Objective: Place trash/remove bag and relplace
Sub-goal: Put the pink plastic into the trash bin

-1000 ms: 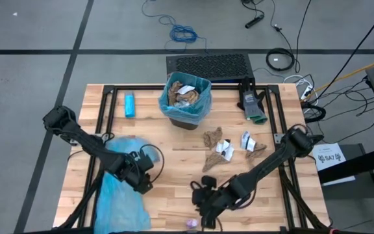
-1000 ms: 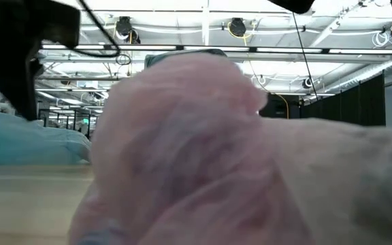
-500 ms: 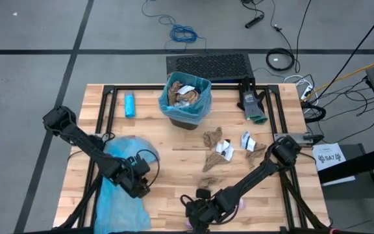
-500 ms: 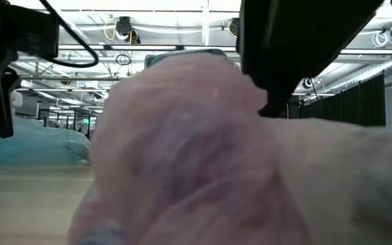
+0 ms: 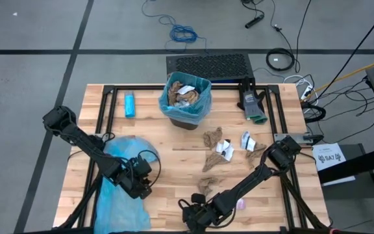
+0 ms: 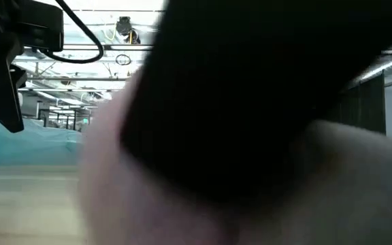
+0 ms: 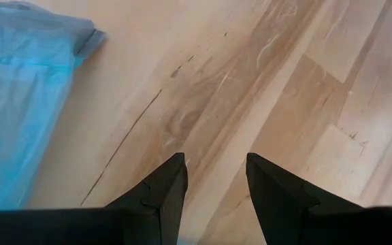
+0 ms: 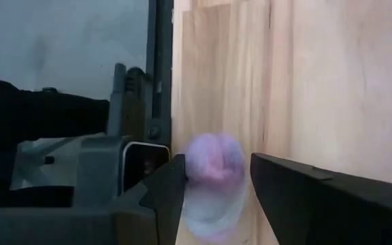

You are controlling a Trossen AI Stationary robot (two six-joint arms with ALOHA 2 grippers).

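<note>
Down low, the right pincer, fingers apart, straddles a blurred pink wrapper, its arm blocking the low view.

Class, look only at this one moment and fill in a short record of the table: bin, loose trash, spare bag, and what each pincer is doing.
bin: blue-lined bin at the table's far middle, paper scraps inside
loose trash: brown and white wads on the wood in front of the bin
pink wrapper: pink wad at the near edge
spare bag: blue bag flat at near left
left pincer: left pincer open, empty, beside the bag
right pincer: right pincer open, either side of the pink wad, not closed
</note>
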